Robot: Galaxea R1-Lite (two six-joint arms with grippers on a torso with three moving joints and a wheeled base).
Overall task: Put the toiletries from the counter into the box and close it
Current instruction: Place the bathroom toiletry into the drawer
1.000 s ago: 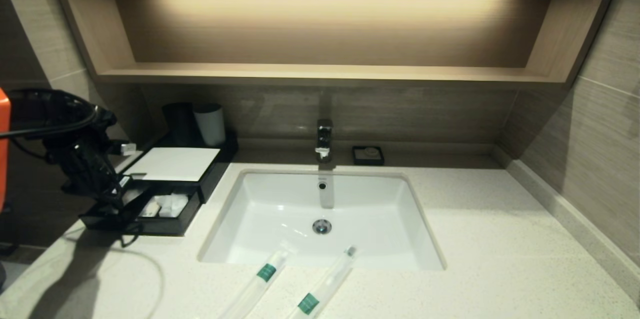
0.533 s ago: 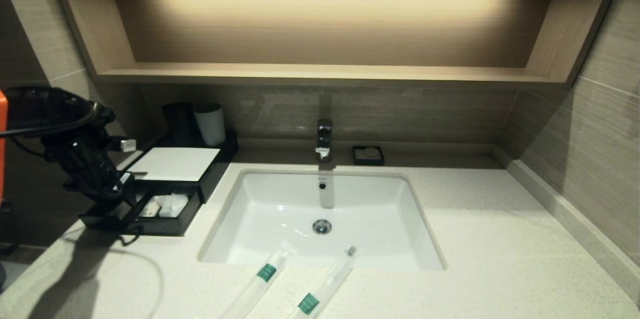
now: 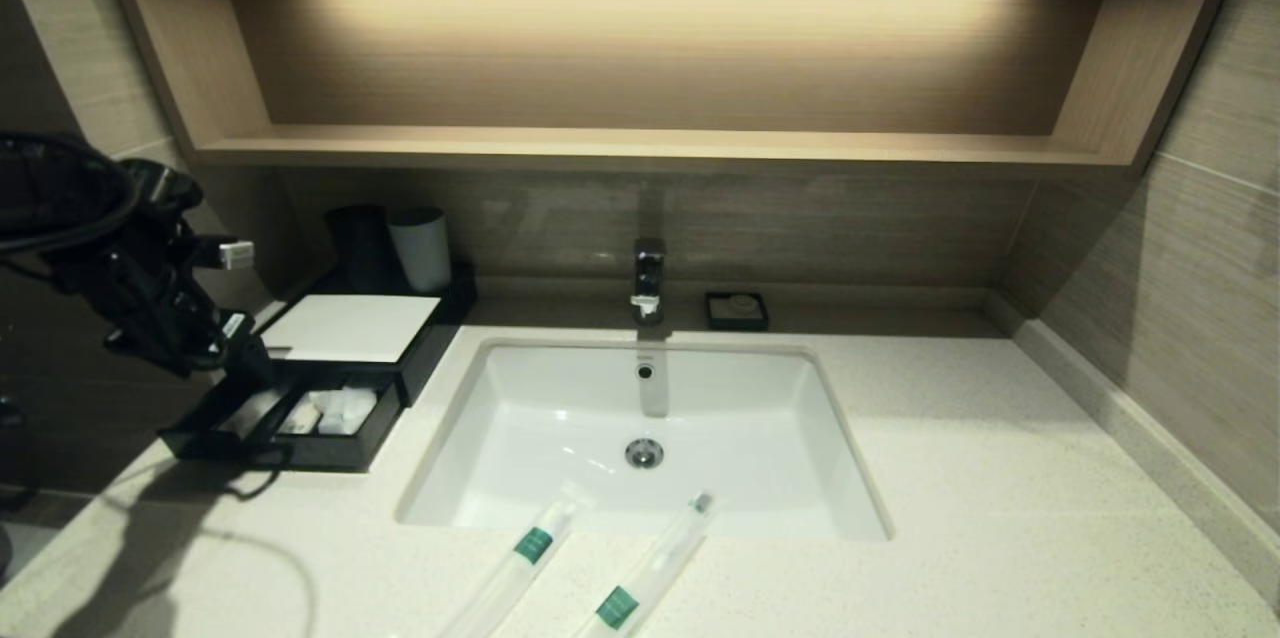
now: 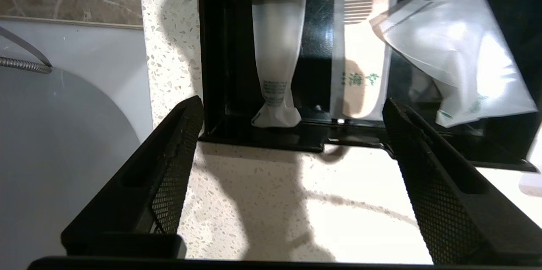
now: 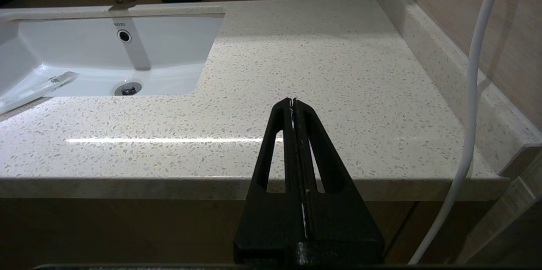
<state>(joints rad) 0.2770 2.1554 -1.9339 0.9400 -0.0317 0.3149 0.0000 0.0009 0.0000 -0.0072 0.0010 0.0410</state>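
Left end effector (image 4: 292, 134) wide, empty, just before open drawer (image 4: 338, 141) of box (image 3: 345, 328). Two toiletries (image 3: 520, 558) well apart on worktop (image 3: 1000, 478). Right end effector (image 5: 294, 105) narrow, parked. Risk: cable snagging drawer.

the head view looks down over the counter (image 3: 950, 478) and sink (image 3: 560, 418). the left wrist view sits close to the box (image 4: 262, 139); the right wrist view shares the sink (image 5: 169, 50).

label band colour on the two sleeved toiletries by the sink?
Green, on both sleeved toiletries lying at the sink's front edge. Shows best in the head view.
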